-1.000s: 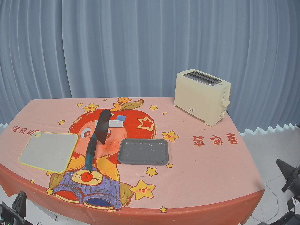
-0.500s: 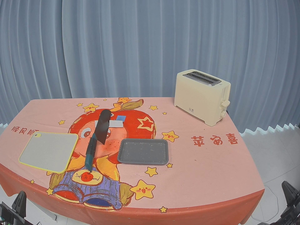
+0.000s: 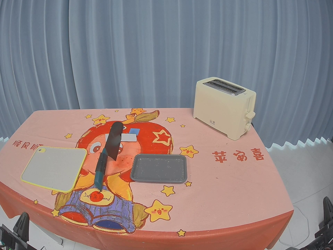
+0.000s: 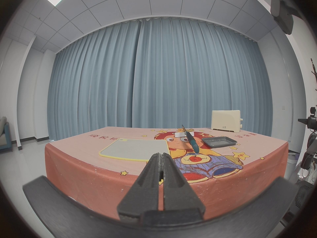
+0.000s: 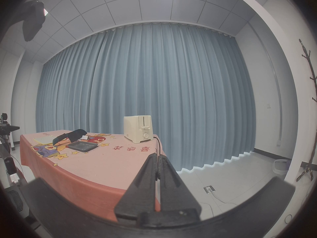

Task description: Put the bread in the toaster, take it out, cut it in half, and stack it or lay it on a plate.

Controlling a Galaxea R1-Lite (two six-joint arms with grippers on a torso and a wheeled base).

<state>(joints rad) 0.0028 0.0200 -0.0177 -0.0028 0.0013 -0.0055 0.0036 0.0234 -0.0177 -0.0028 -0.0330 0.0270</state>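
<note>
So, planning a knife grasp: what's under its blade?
A white block lies under the knife's blade, with a blue piece beside it. The blade covers part of the block.

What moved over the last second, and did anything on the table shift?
The right gripper, shut, sank toward the head view's lower right corner. The left gripper kept still, shut. The cream two-slot toaster, black-bladed knife, grey rectangular tray and yellow-rimmed cutting board stayed put.

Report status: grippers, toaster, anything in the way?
Left gripper, right gripper shut, empty, short of the table. Toaster slots dark, nothing sticking out. Knife blade propped over a white block; toaster approach open.
</note>
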